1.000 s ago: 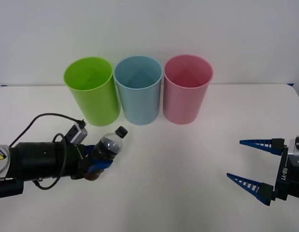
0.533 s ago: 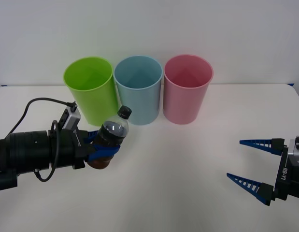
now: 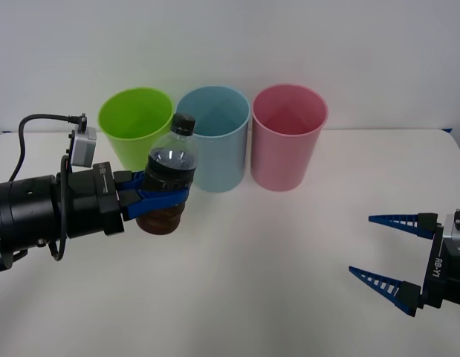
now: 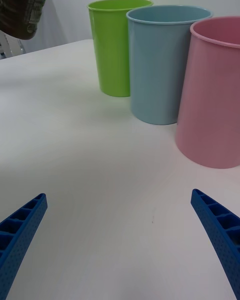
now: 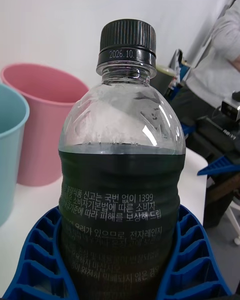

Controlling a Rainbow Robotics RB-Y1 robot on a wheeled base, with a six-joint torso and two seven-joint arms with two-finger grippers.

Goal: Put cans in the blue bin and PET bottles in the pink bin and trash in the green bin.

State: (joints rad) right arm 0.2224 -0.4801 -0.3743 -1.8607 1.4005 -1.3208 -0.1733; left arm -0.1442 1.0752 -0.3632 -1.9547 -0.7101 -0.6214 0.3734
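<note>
Left gripper (image 3: 159,199) is clamped around the PET bottle (image 3: 169,172), left of centre in the front view, holding it upright and clear of the table (image 3: 274,253). The blue ribbed fingers (image 5: 192,260) wrap the dark lower body from both sides — cap (image 5: 127,42) and clear shoulder stick out above.

Handling, judged from the pictures:
- Dark liquid fills it to about the shoulder, so likely heavy for its size and bottom-weighted. Not an empty shell.
- Thin PET wall, but a full bottle should resist squeeze well. Low crush risk.
- Smooth label film looks slippery; the ribbed fingers conforming around the curve help.
- Current hold sits low to mid body, which seems right. Avoid the tapered shoulder, where it could squirt upward out of the grip.

Targets along the upper middle of the front view: green bin (image 3: 137,137), blue bin (image 3: 213,137), pink bin (image 3: 289,137), in a row, neighbours touching or nearly so. The bottle overlaps the green and blue bins in that view; pink is further right.

Right gripper (image 3: 397,256) is parked at the lower right, fingers (image 4: 22,230) spread wide, holding nothing.

Risk — a full bottle dropped from height could tip the light-looking pink bin, so release low, over its mouth.
</note>
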